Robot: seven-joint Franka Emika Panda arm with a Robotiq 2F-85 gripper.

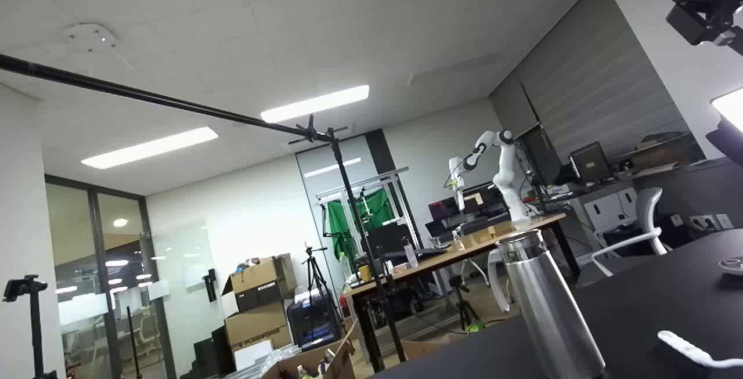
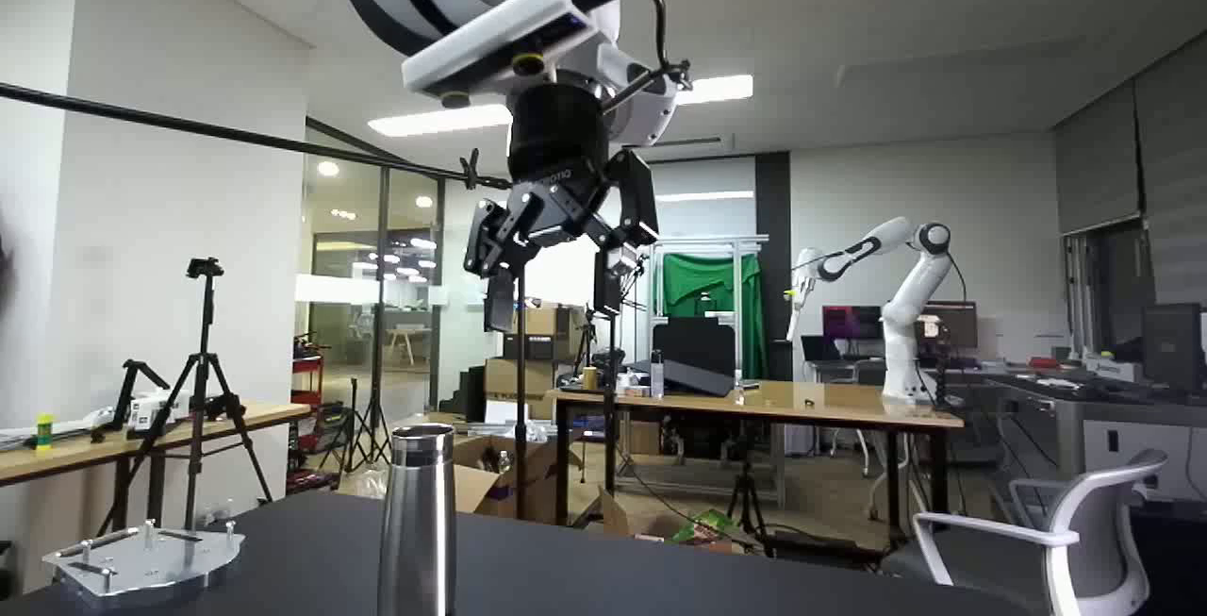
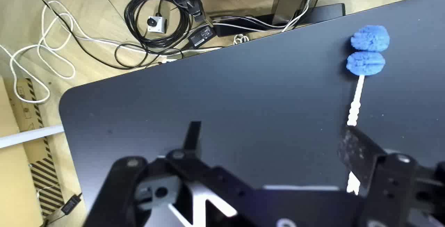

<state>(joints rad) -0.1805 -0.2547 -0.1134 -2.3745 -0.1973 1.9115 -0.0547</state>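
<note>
- Nearest the camera in the wrist view, the gripper [image 3: 274, 140] is looming large, its two fingers [image 3: 359, 150] standing wide apart with the black table [image 3: 243, 102] showing between them.
- A duster [image 3: 365, 63] is lying on that table, its two fluffy blue puffs pointing toward the top of the wrist view and its white handle [image 3: 354, 110] running down behind one finger, which is hiding part of it.
- Seen in an exterior view, the gripper is hanging well above the table with its fingers pointing down.
- A steel bottle [image 2: 417, 522] is standing upright on the table in both exterior views, its top sitting lower than the gripper.
- A metal plate [image 2: 156, 559] with short posts is lying on the table, to the left of the steel bottle in an exterior view.
- Farther back, a white robot arm [image 2: 919, 291] is standing on a wooden table [image 2: 801, 399], and a green cloth [image 2: 702, 281] is hanging on a metal frame [image 2: 712, 245] behind that.
- A gray chair [image 2: 1108, 531] is standing at the right in an exterior view, a tripod [image 2: 199, 390] at the left.
- On the floor [image 3: 94, 22] in the wrist view, a coil of black cable [image 3: 161, 43] is lying around a small box [image 3: 156, 25] with a black button.
</note>
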